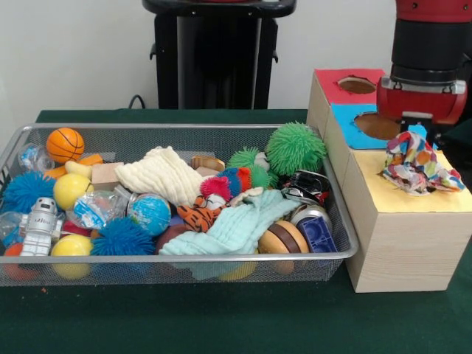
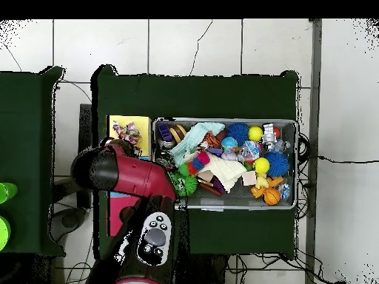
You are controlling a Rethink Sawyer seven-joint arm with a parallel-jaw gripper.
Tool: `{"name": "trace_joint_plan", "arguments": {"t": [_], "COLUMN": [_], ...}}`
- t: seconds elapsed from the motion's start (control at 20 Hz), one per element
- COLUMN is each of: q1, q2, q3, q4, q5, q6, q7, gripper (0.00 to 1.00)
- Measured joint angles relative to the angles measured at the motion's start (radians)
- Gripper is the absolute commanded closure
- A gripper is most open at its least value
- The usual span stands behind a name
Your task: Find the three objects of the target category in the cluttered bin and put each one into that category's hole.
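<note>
Your gripper [image 1: 417, 133] hangs over the yellow-topped box [image 1: 402, 221], a patchwork rag [image 1: 417, 164] bunched directly beneath it. The fingers are slightly open. The wire bin [image 1: 341, 221] sits alongside, full of toys.

arm [image 1: 426, 70]: red shell | black joint bands | black pedestal [image 1: 215, 55]

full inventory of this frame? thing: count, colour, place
wire bin: 1, silver mesh, on green table
patterned rags: bunched, white with red/blue/yellow, on yellow box top, count unclear
boxes: pale wood, red, blue, yellow tops, beside bin
mint cloth: 1, bin front
cream cloth: 1, bin centre
basketball toy: 1, orange, bin back corner
spiky balls: at least 2, green, bin end near boxes
gripper: above rags, fingers slightly open
</note>
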Motion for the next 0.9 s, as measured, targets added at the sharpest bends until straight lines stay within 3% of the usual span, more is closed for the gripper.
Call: {"name": "trace_joint_plan", "arguments": {"t": [0.55, 0.9], "q1": [-0.008, -0.034], "q2": [-0.059, -0.098], "q3": [-0.007, -0.008], "q4": [0.118, 0.174], "q5": [-0.061, -0.098], "q6": [0.014, 0.089], "q7": [0.0, 0.0], "gripper": [0.0, 0.0]}}
